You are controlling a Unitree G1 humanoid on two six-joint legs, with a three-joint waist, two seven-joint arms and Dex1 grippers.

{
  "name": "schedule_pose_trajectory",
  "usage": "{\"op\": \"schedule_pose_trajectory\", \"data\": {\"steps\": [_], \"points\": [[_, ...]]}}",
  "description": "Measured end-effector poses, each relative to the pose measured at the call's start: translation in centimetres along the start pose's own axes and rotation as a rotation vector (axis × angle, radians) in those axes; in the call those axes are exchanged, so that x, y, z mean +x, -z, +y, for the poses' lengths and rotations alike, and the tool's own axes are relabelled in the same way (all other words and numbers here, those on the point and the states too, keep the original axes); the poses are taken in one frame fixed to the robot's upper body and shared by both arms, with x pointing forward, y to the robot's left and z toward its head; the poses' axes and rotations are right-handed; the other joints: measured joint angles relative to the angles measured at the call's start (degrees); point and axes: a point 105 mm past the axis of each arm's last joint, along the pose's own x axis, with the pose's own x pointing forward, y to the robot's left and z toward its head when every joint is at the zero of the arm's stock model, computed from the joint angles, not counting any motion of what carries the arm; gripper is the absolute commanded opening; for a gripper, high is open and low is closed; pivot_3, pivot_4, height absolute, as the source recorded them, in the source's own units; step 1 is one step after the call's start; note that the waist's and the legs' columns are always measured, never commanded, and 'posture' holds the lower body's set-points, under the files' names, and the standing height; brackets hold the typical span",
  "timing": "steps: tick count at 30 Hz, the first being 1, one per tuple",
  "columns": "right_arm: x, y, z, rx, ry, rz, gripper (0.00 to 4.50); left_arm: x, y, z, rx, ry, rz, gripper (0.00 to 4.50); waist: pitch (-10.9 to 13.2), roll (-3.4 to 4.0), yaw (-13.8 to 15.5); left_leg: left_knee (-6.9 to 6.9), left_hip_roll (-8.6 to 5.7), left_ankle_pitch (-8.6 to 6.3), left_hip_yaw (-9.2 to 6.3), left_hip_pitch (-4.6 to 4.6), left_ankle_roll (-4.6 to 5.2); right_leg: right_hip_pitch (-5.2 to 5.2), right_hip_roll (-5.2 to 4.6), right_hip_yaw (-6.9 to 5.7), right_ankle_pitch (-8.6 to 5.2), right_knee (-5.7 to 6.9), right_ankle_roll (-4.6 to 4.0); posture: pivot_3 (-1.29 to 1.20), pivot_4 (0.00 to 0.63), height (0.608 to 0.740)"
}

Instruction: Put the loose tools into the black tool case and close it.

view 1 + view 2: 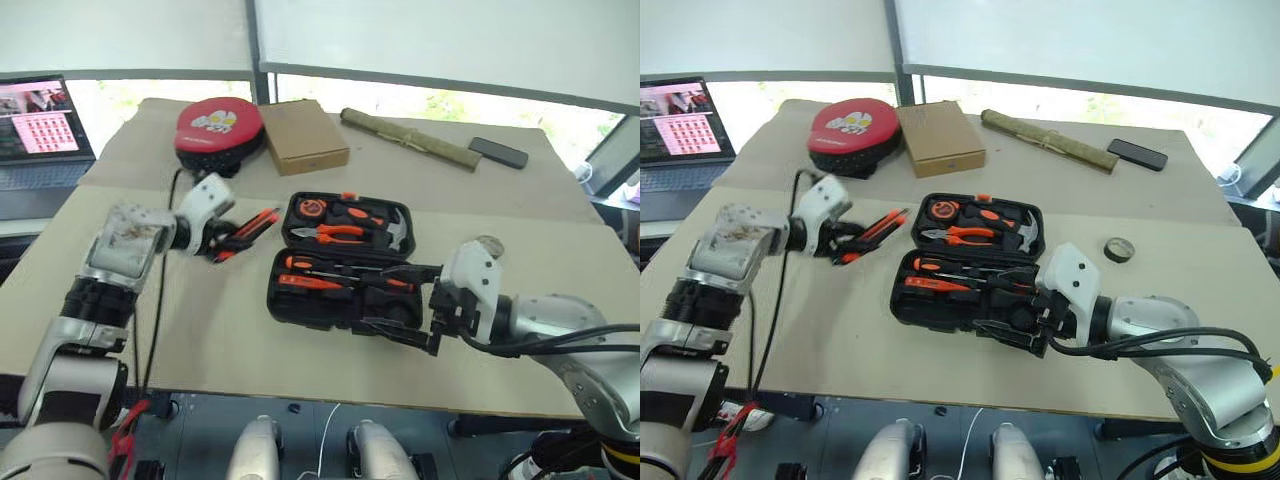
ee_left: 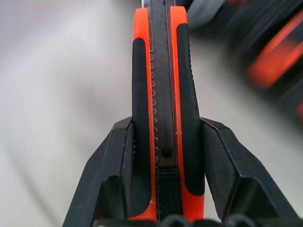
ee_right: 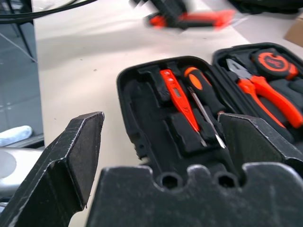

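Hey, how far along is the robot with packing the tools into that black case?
Partway. The black tool case lies open with a screwdriver and the tester pen seated in its near half. The left gripper is clamped on the utility knife, off the table beside the case. The right gripper is open at the case's near edge. Left: seat the knife, fetch the tape roll, close the lid.

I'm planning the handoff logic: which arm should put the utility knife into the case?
Left. Its gripper is already clamped on the utility knife, beside the open case. The right gripper is open and empty at the case's near edge.
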Motion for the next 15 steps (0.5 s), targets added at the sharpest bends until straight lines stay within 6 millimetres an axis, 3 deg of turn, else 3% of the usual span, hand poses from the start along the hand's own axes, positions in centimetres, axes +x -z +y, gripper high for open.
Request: {"op": "schedule_pose_trajectory", "data": {"steps": [2, 7, 15], "points": [[-0.1, 0.1, 0.0, 0.011, 0.001, 0.002, 4.50, 0.5, -1.4, -2.0, 0.087, 0.141, -0.037, 1.63, 0.0, 0.02, -0.2, -0.01, 0.00, -0.01, 0.01, 0.01, 0.01, 0.01, 0.01, 0.03, 0.00, -0.03, 0.01, 0.00, 0.150, 0.740], [-0.3, 1.0, 0.2, 0.039, 0.006, 0.029, 4.50, 2.5, 0.0, -6.2, 0.206, 0.419, 0.068, 1.63, 0.0, 0.03, -0.5, -0.01, 0.04, 0.00, -0.04, 0.03, 0.02, 0.00, 0.11, 0.03, -0.01, 0.03, -0.01, 0.00, 0.150, 0.740], [-1.3, 2.4, 0.6, 0.084, 0.069, 0.068, 4.50, 4.5, 1.7, -8.7, 0.311, 0.592, 0.204, 1.63, 0.0, 0.03, -0.2, 0.02, 0.02, 0.00, -0.07, 0.01, 0.02, 0.02, 0.09, 0.03, -0.01, 0.02, 0.01, 0.00, 0.150, 0.740]]}}
